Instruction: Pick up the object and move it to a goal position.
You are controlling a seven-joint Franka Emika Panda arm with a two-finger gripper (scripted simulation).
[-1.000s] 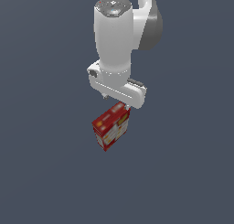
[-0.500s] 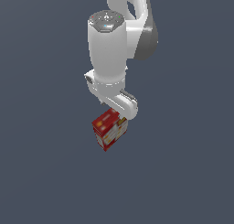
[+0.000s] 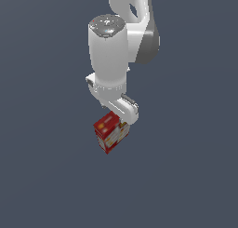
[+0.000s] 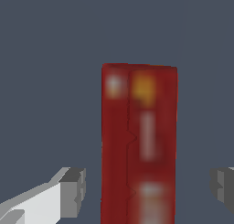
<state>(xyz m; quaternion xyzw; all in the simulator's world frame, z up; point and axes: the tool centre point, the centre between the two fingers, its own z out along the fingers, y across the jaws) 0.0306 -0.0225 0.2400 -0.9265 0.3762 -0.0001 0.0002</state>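
The box (image 3: 111, 132) is a small red carton of cardboard look, rectangular with sharp edges, printed with white and yellow-orange patches; in the wrist view (image 4: 138, 143) its narrow face carries a whitish blot, an orange blot beside it and a pale vertical strip lower down, but all of it is too blurred to read as letters or a brand. A thin darker seam with a small notch runs lengthwise down that face. In the exterior view the carton stands tilted on the flat, matte, dark blue-grey tabletop (image 3: 42, 176), one corner pointing toward the camera, directly beneath the arm (image 3: 109, 55), whose casing is smooth glossy white with a rounded grey-capped top and a darker grey joint toward the exterior view's right. The hand (image 4: 147, 189) is spread wide: in the wrist view one blocky grey fingertip (image 4: 73, 191) on a white stem sits just beside one long side of the carton with a strip of tabletop showing between them, and the other fingertip (image 4: 223, 184) stands well apart from the opposite side, so the box lies between them, ungrasped. In the exterior view the fingers themselves are mostly hidden behind the white wrist housing, with small parts of both showing below it.
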